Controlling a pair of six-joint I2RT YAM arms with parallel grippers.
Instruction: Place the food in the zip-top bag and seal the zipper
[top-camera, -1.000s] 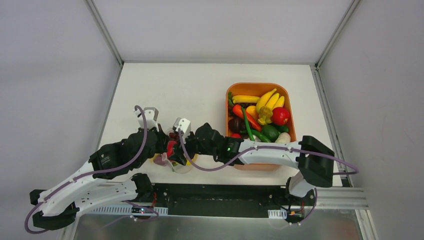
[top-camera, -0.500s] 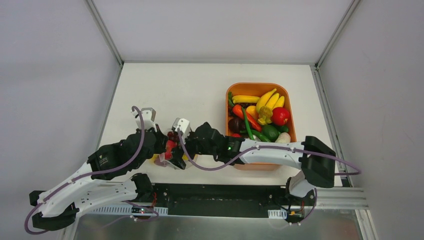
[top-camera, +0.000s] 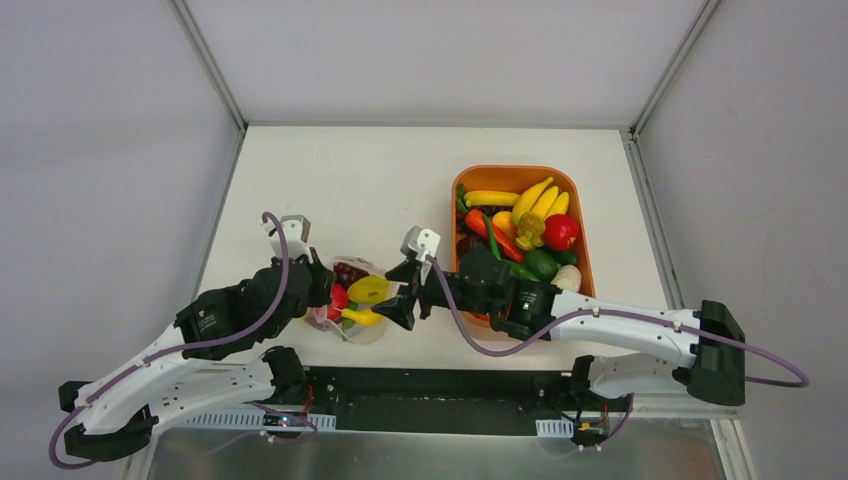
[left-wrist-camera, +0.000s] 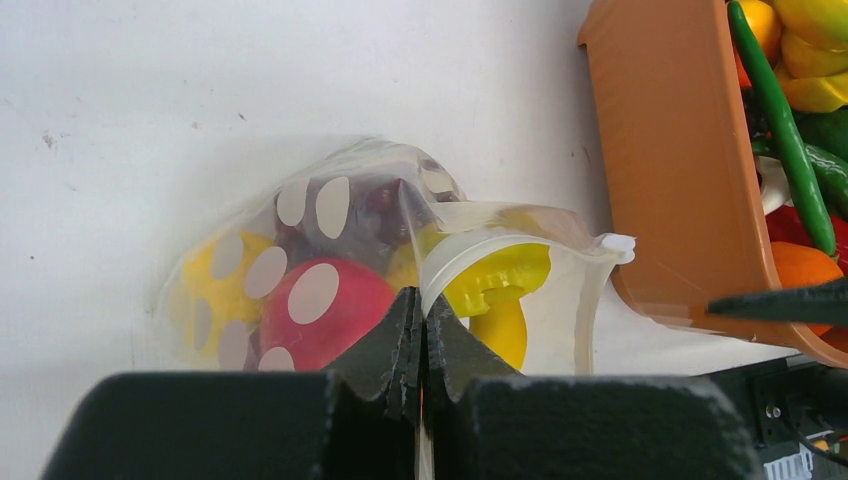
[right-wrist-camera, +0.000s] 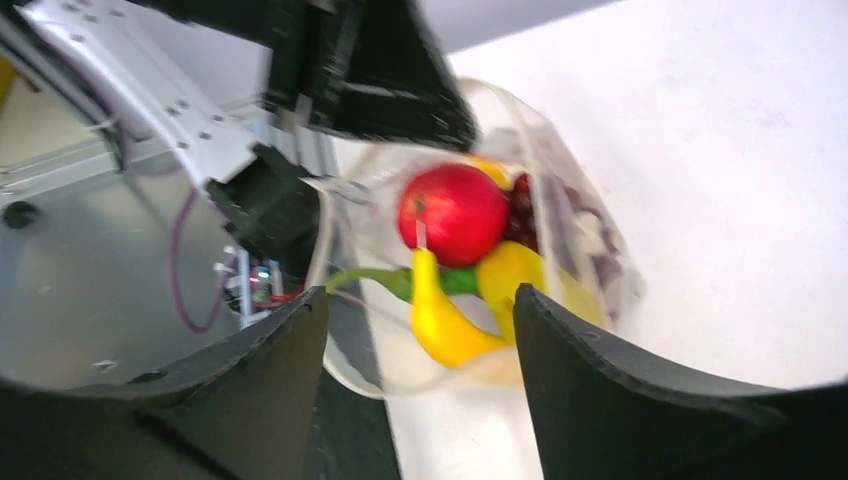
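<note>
Backing off to the right since a second ago, the right arm is now clear of the bag mouth, and the right gripper (top-camera: 398, 296) is hanging empty just right of it with its fingers spread apart. The white table (top-camera: 330, 170) is carrying everything. The orange tray (top-camera: 455, 205) is sitting on the right side, heaped with more toy produce. The zip-top bag (left-wrist-camera: 300, 200) is lying by the near edge of the table, left of the tray and not touching it. The left gripper (left-wrist-camera: 415, 320) is pinching its fingers together on the bag's near rim, holding the mouth gaping toward the right. Inside, the food is piling up: a red apple (right-wrist-camera: 453, 212), yellow pieces (right-wrist-camera: 440, 320) and dark grapes (right-wrist-camera: 522, 200). The zipper (left-wrist-camera: 450, 258), probably the whitish band curving round the mouth, is standing unsealed.
</note>
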